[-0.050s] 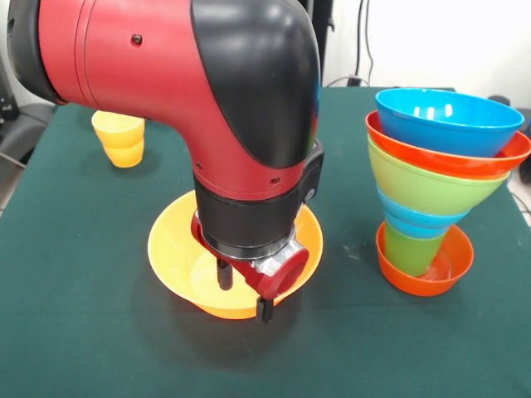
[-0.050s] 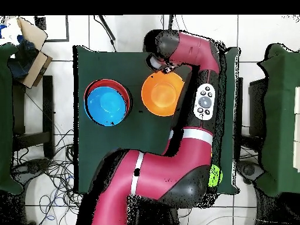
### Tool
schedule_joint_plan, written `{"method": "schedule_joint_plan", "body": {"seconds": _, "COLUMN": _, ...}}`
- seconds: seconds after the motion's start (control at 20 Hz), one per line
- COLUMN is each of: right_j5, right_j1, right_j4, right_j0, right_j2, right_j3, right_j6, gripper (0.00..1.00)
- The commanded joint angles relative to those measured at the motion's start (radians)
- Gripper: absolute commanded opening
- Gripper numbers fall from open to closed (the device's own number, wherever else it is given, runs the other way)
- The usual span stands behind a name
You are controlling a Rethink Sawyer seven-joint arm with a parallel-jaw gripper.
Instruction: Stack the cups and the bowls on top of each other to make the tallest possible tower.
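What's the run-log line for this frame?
gripper: straddling rim of yellow-orange plastic bowl, open | tower: standing, blue bowl on top | yellow cups: nested together

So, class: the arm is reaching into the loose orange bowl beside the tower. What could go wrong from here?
1. The gripper has one finger inside the orange bowl and one outside its near rim; a thin-rim grip might slip or tip the bowl.
2. The tower widens upward from a small red-orange bowl, so another bowl on top could topple it.
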Motion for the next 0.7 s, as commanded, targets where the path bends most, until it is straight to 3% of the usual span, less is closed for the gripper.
{"method": "schedule_joint_plan", "body": {"seconds": 0.05, "right_j5": -0.032, "right_j1": 0.027, "right_j4": 0.019, "right_j0": 0.009, "right_j2": 0.078, "right_j3": 0.114, "right_j6": 0.096, "gripper": 1.0}}
{"method": "schedule_joint_plan", "body": {"seconds": 0.7, "right_j5": -0.098, "right_j1": 0.044, "right_j4": 0.034, "right_j0": 0.018, "right_j2": 0.061, "right_j3": 0.151, "right_j6": 0.109, "gripper": 1.0}}
